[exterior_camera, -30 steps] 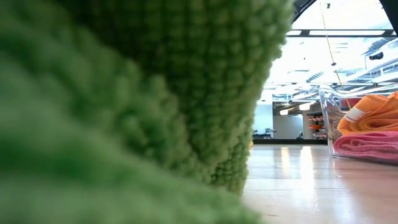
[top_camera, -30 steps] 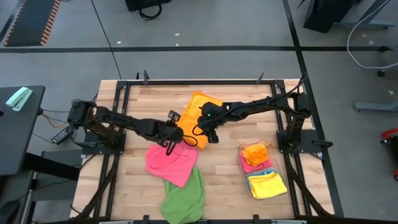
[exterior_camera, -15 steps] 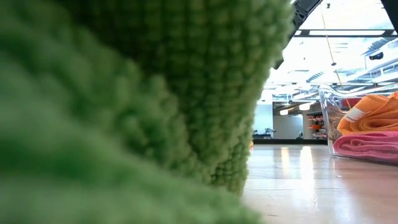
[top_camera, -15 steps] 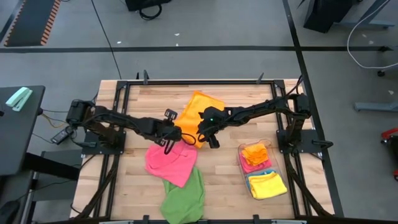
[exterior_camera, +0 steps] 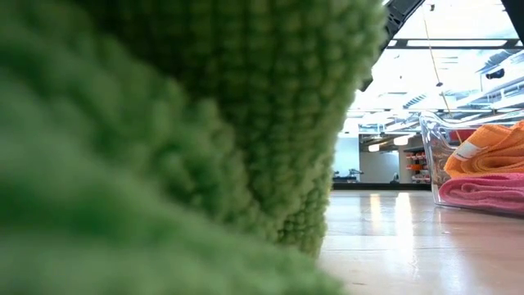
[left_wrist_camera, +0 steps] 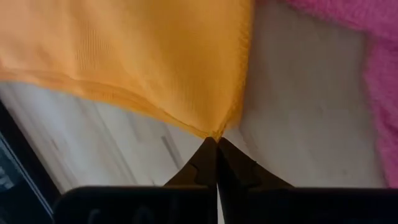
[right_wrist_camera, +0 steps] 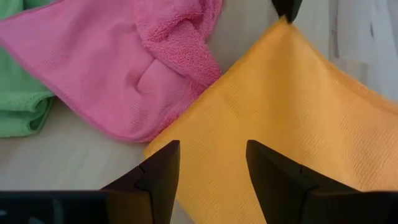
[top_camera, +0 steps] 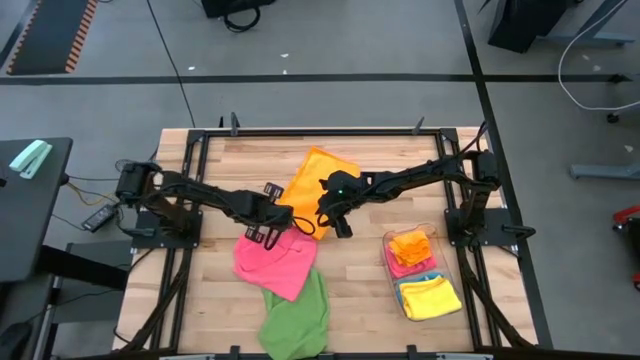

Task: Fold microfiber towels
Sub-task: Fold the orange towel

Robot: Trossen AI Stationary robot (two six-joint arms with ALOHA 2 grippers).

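Wooden table (top_camera: 230, 160): orange towel (top_camera: 318, 178) mid-table. Left gripper (left_wrist_camera: 216, 143) pinches its left corner, likely to spread it. Right gripper (right_wrist_camera: 211, 165) hovers above, jaws apart, empty.

No text, label, brand, number or sign can be read in any view, neither on the wooden table (top_camera: 220, 290) nor on what lies upon it.

Nubby cloth green towel (exterior_camera: 164, 139), smooth-weave orange towel (left_wrist_camera: 143, 56), pale matt wooden table (top_camera: 380, 300).
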